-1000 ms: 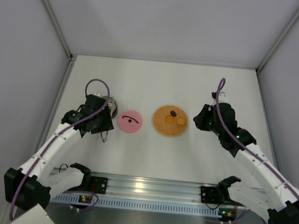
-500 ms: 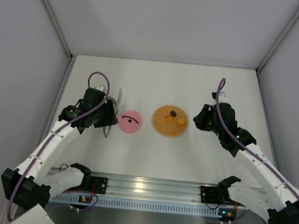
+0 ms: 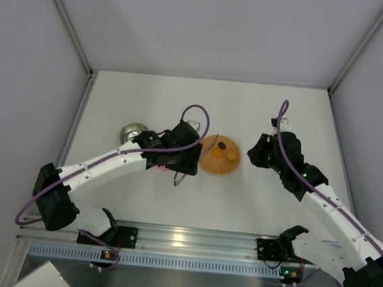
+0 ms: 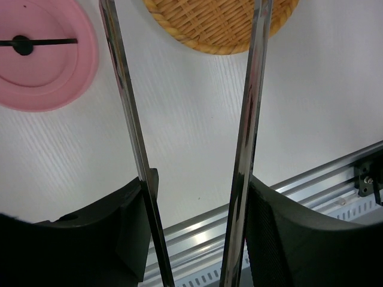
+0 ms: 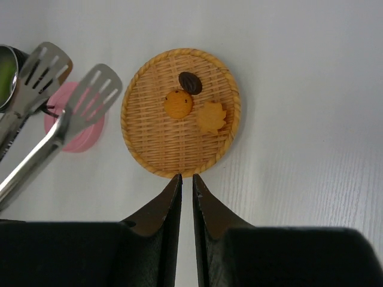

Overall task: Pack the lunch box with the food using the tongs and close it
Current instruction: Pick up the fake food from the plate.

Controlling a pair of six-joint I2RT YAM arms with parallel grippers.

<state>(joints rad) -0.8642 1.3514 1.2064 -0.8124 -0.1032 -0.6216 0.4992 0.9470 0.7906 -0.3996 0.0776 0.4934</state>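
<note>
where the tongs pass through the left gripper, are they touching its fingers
Touching. The left wrist view shows each arm of the tongs pressed flat against a finger of the left gripper, no gap.

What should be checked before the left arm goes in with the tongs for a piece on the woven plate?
1. Grip on tongs by left end effector: ok.
2. Tong heads spread apart: ok.
3. Heads over a food piece: not ok; in the top view they reach only the left edge of the woven plate.
4. Food uncovered: ok; dark piece, orange cookie and leaf-shaped piece lie on the plate.
5. Open steel tin: ok; pink lid lies on the table.
6. Free right end effector: ok; nearly closed, empty.
</note>
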